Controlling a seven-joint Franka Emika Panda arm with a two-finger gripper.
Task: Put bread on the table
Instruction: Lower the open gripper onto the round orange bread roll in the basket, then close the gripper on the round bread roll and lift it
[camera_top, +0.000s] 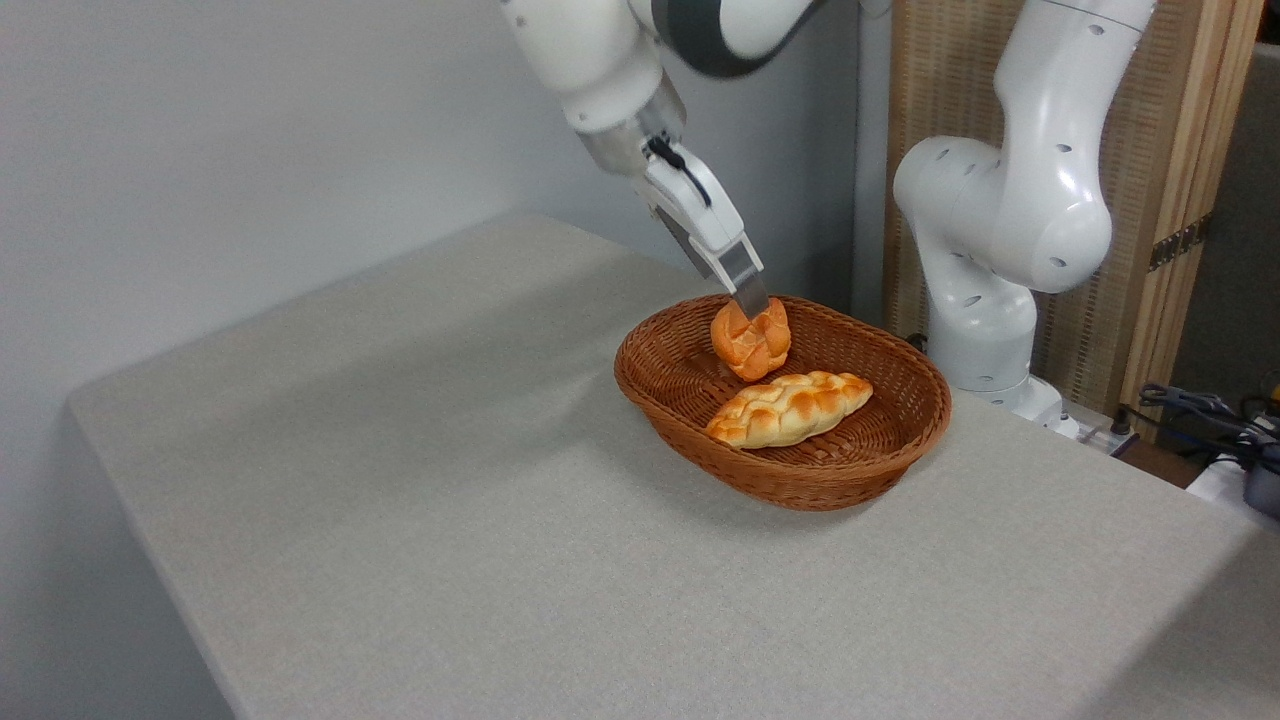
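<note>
**Gently does it: a soft bun with open jaws at its top**

Clearly, the small round knotted bun, glossy and deep orange-golden (751, 343), rests inside the brown oval wicker basket (880, 450), near its back wall, behind the paler braided oval loaf (790, 408). The white two-finger gripper (752, 300) has its jaws open at the bun's top edge, though only 1 fingertip shows. I judge the bun light and squashy, its glazed crust a little slippery; a pinch on so little of its top could slip or tear. A deeper hold across the knot would be safer. The grey speckled table (420, 500) lies bare to the left.
</note>
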